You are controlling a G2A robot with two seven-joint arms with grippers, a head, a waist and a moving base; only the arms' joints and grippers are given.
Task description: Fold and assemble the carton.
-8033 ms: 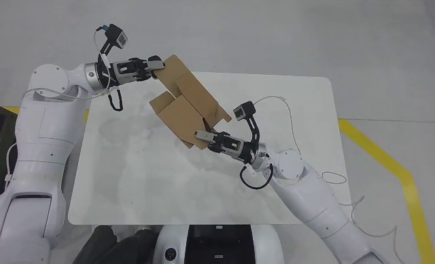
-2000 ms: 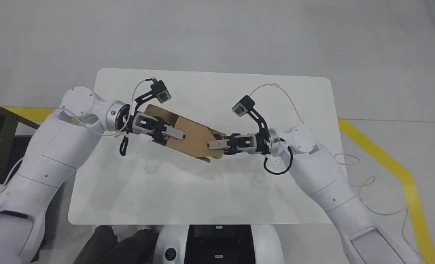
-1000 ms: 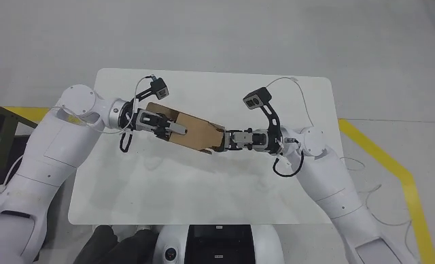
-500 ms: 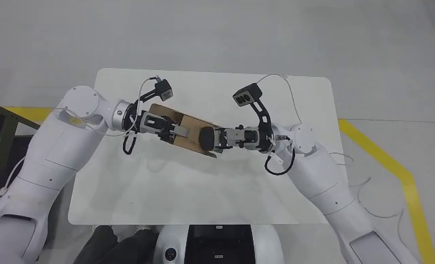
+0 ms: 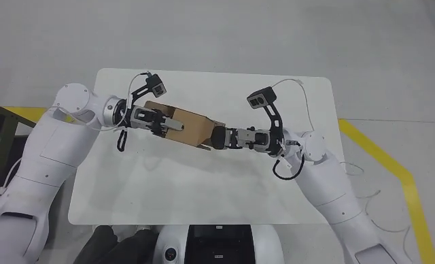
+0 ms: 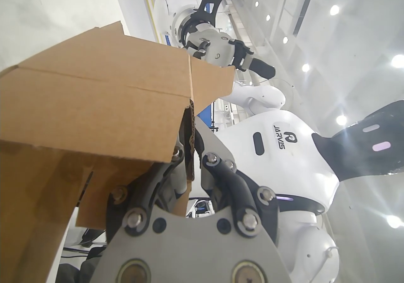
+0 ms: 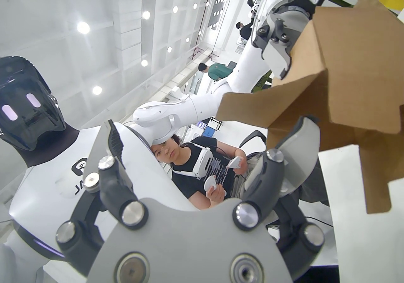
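Left gripper, centre-left of top view: clamped on carton wall edge, cardboard pinched between fingers. Carton, frame centre: held over table, partly erected, end flaps loose and splayed. Right gripper, just right of carton: fingers spread wide, holding nothing, one finger beside end flap; contact unclear. Step, as judged: folding flaps at right end. Next move likely needs right gripper pressing flap inward while left one braces carton.

White glossy arms, black camera pods on stalks, thin white cable out toward 2 o'clock, black visor head, purplish lights I think, silver screws on left gripper.
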